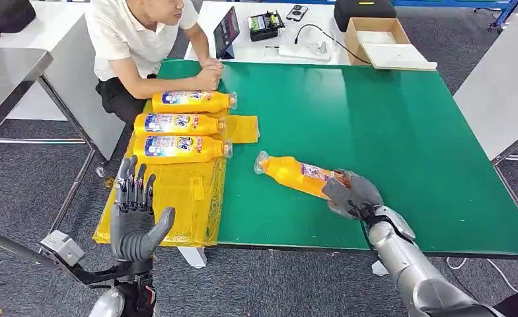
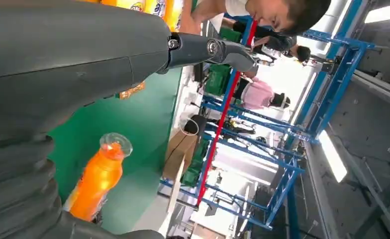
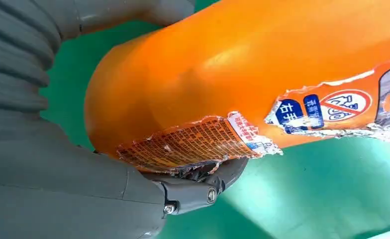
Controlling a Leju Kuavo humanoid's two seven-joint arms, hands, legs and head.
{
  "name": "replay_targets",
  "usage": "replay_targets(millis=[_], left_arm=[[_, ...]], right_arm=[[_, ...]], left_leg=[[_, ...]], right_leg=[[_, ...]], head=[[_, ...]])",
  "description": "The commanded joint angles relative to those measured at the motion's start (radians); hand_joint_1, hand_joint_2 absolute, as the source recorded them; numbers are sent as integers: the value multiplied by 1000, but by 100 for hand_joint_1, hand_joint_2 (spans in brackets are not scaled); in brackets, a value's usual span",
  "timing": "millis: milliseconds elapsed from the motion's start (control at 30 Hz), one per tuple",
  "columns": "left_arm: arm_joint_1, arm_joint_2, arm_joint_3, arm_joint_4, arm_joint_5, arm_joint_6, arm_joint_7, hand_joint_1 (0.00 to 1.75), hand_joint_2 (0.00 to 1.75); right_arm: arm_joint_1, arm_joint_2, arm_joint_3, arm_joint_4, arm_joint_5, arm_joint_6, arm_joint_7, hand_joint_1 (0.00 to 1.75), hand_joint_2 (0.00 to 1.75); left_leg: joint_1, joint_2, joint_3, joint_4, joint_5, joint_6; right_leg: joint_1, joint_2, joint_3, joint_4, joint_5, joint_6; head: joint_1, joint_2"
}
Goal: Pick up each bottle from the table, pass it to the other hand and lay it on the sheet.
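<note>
Green tabletop [image 1: 388, 132] stretches wide and bare beyond the right hand [image 1: 350, 193], out to its far edge where a cardboard box [image 1: 375, 36] sits on a white table behind. That hand is near the front edge, fingers wrapped around the base of an orange bottle [image 1: 296, 173] that lies on its side on the green, its neck pointing away from the hand toward the yellow sheet [image 1: 184, 191]. From the wrist, the fingers [image 3: 198, 186] curl under the bottle's torn label. Well off to that hand's left, the left hand [image 1: 136, 214] is raised past the table's front corner, palm facing away, fingers apart, holding nothing. Just beyond it, three bottles [image 1: 180, 123] lie side by side on the sheet. A person [image 1: 144, 39] leans on the far corner.
</note>
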Motion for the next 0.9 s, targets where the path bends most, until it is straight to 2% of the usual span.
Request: replay_targets(millis=[33, 100, 233, 333, 367, 467, 633, 667, 733, 900], left_arm=[[-25, 33, -10, 89, 22, 19, 41, 0, 175], [-26, 35, -9, 112, 32, 26, 54, 0, 175], [-21, 24, -8, 143, 51, 82, 83, 0, 175], [-14, 43, -51, 168, 96, 47, 103, 0, 175], [-25, 83, -112, 203, 109, -29, 168, 0, 175], [-37, 88, -147, 249, 82, -37, 132, 0, 175], [-41, 67, -145, 224, 57, -22, 115, 0, 175], [-42, 65, -147, 221, 54, -19, 116, 0, 175], [-47, 63, -164, 209, -37, 30, 98, 0, 175], [-45, 54, -187, 211, -88, 46, 100, 0, 175]], right_arm=[[87, 50, -81, -38, -143, 51, -110, 175, 175], [113, 76, -103, -114, -224, 84, -149, 175, 175], [181, 102, -82, -324, -363, 95, -159, 175, 175], [221, 115, -15, -450, -418, 125, -141, 175, 175], [247, 140, 47, -512, -462, 240, -213, 175, 175], [281, 167, 166, -590, -482, 216, -172, 175, 175], [283, 166, 219, -619, -529, 198, -164, 175, 175], [284, 164, 221, -620, -530, 197, -164, 175, 175], [287, 156, 232, -615, -540, 201, -161, 175, 175], [288, 170, 255, -599, -539, 205, -163, 175, 175]], left_leg=[[0, -1, 3, -2, 0, 1], [0, 0, 3, -4, 1, 2], [0, 3, 1, -2, 0, 1], [0, 3, -2, -2, 0, 2], [0, 2, -4, -1, 0, 1], [0, 2, -5, -2, 0, 2], [0, 2, -7, -2, 0, 1], [0, 3, -3, -3, -2, 2], [1, -2, -11, -1, 0, 1], [0, 0, -9, -1, 0, 2]], right_leg=[[1, -2, 3, -2, 0, -2], [1, -3, 3, -4, 0, -3], [1, 0, 0, -1, 0, -2], [1, 0, -2, -1, 0, -3], [0, 0, -3, 0, -1, -2], [1, 1, -4, 0, -1, -2], [1, 0, -7, 1, -2, -2], [2, -1, -3, 0, -3, -4], [1, -2, -9, 1, -2, -1], [1, -2, -7, 0, -2, -2]], head=[[0, 0], [0, 0], [0, 0], [0, 0], [0, 0], [0, 0], [0, 0], [0, 0], [0, 0], [0, 0]])
